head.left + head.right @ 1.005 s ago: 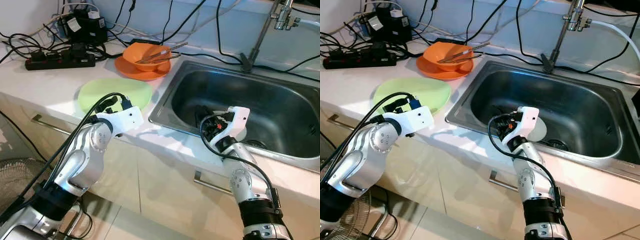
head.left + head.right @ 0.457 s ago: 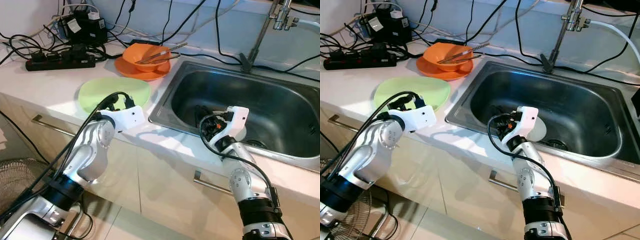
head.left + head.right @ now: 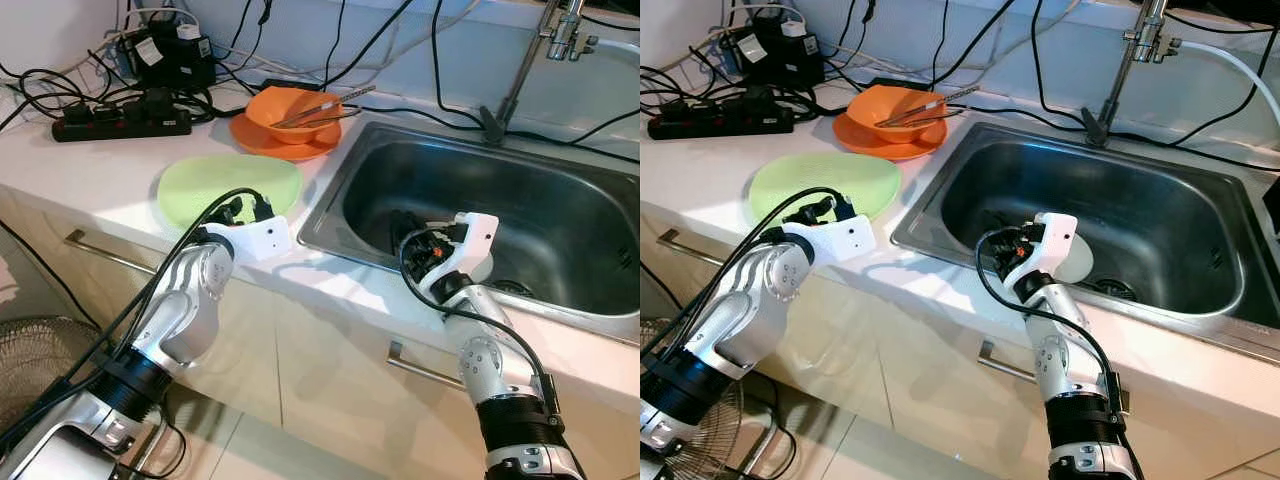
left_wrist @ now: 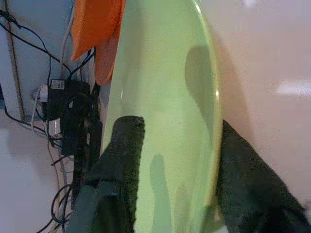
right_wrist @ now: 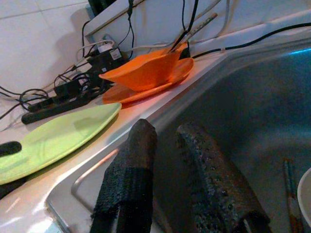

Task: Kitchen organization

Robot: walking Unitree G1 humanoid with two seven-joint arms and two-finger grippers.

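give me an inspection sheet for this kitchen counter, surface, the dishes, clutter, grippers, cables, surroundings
Surface: white countertop with a steel sink set in it.
Job's things: green plate flat on the counter; orange bowl on an orange plate, tongs resting in the bowl.
Clutter: a white dish in the sink.
Grippers: left gripper open, fingers either side of the green plate's near rim; right gripper above the sink's near edge, slightly open, holding nothing.
Cables: black power strip and tangled leads at the back.
Surroundings: faucet, drawer handles, fan on the floor.
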